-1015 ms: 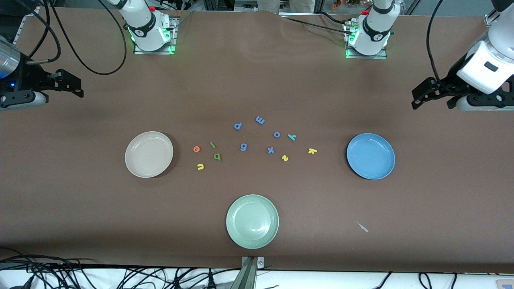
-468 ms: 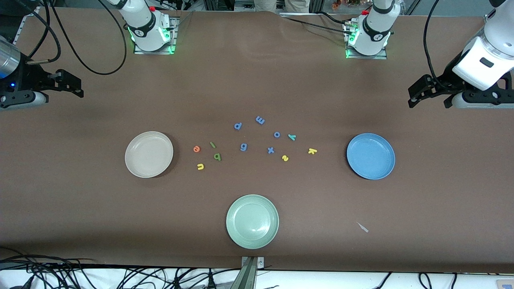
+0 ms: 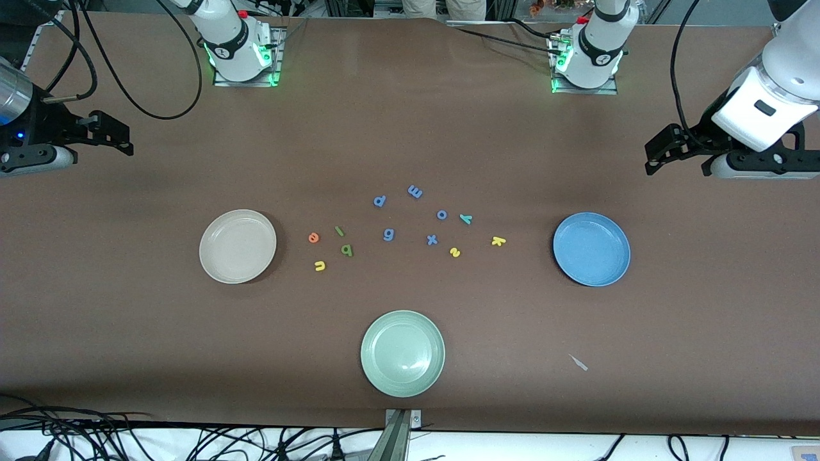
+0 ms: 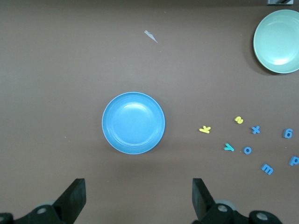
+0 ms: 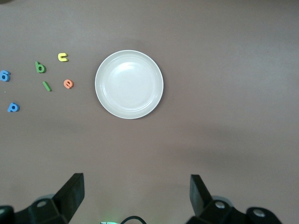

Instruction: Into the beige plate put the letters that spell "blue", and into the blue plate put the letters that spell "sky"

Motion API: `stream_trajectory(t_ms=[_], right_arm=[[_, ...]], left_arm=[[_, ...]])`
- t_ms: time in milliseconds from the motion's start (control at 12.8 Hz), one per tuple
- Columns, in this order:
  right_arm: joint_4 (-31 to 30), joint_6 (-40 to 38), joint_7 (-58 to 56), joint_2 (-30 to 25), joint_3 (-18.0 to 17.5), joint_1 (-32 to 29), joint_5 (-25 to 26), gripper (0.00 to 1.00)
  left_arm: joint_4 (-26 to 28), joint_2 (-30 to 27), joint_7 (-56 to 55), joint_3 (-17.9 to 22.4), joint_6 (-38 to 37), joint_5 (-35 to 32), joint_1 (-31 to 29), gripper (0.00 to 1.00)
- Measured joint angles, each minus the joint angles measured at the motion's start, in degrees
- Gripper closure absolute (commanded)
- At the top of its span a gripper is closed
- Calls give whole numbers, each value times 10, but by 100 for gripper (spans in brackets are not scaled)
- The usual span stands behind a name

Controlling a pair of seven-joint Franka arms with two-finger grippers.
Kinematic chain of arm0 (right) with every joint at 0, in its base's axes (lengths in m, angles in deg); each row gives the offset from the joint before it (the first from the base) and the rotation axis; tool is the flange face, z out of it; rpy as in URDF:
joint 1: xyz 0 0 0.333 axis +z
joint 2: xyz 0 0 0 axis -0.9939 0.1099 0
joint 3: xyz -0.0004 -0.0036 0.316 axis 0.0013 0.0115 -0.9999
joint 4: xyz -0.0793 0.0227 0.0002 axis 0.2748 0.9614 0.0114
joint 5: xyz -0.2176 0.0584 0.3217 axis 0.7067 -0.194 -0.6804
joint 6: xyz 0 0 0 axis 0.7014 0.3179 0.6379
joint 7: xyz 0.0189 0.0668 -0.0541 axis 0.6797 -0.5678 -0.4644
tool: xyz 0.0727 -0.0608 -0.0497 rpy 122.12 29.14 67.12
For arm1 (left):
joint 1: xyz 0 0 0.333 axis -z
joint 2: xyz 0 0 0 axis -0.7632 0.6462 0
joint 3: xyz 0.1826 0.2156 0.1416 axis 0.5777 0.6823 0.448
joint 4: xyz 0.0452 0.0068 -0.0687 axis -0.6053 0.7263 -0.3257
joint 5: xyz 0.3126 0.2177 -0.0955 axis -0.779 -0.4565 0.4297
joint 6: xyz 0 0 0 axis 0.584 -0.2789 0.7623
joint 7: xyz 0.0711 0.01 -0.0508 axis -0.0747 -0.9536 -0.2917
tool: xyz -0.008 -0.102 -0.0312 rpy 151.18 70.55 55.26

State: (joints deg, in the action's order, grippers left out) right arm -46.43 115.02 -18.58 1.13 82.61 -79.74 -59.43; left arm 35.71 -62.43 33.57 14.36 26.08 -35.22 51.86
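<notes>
Black left gripper (image 4: 135, 198) fingertips in view

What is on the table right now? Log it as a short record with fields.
beige plate: empty, toward the right arm's end
blue plate: empty, toward the left arm's end
pale green plate: empty, nearest the front camera
b, l, u, e: on the table beside the beige plate
s, k, y: on the table, nearer the blue plate
left hand: open, holding nothing
right hand: open, holding nothing
</notes>
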Motion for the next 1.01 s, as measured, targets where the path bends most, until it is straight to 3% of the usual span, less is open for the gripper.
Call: stream_trajectory(t_ms=[468,1015], right_arm=[[0,1,0,0,0,0,0,0],[0,1,0,0,0,0,0,0]], left_arm=[[-4,-4,0,-25,-12,0,1,0],[-4,-4,0,-26,-23,0,-4,0]])
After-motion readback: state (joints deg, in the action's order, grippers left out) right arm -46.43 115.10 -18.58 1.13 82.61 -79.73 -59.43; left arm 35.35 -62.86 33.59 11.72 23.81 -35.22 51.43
